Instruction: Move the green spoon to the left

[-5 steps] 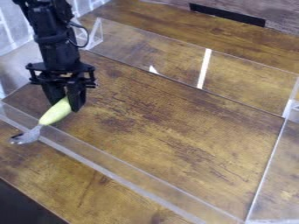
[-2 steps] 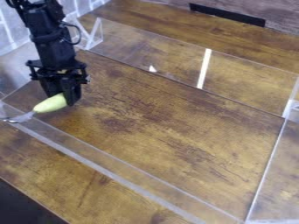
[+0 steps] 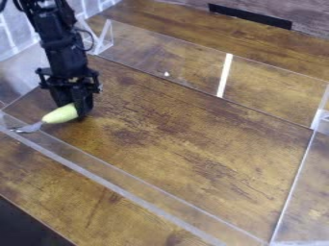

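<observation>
The green spoon lies low over the wooden table at the left, its pale yellow-green handle pointing up-right and its silver bowl reaching toward the left wall of the clear tray. My black gripper points straight down and is shut on the upper end of the spoon's handle. The arm rises from it toward the top left corner. I cannot tell whether the spoon's bowl touches the wood.
A clear acrylic tray with low walls frames the work area; its left wall stands close to the spoon's bowl. A black bar lies at the far edge. White tiled wall is behind the arm.
The gripper with the spoon has sunk a little. The spoon now lies flatter, with its bowl nearer the tray's left wall.
</observation>
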Robot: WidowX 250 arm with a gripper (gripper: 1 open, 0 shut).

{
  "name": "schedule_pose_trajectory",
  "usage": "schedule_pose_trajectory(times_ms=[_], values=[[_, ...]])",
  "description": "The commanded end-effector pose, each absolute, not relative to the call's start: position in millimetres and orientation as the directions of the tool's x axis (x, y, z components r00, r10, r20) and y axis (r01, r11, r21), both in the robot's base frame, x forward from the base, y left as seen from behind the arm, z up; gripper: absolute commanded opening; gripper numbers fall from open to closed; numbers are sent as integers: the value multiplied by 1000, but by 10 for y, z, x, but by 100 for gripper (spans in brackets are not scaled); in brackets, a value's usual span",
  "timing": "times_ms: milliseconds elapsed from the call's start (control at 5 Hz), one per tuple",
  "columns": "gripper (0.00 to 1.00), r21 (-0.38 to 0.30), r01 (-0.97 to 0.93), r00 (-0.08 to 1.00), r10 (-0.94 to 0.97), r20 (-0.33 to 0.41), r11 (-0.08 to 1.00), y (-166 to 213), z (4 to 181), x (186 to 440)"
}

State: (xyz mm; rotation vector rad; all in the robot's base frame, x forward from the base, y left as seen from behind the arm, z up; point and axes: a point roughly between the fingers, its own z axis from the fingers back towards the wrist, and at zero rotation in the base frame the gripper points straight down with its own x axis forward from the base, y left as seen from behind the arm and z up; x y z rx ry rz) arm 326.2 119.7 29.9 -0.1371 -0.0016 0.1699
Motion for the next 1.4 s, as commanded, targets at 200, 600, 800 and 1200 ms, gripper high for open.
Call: schedule_pose_trajectory(times_ms=[200,600,800,1200], values=[[0,-133,-132,989,139,52,982,1231,423,3257],[0,-141,-85,995,92,46,986,1146,412,3130],[0,-146,-57,997,64,44,988,1190,403,3095],[100,-154,-157,986,165,37,976,1126,595,3018]])
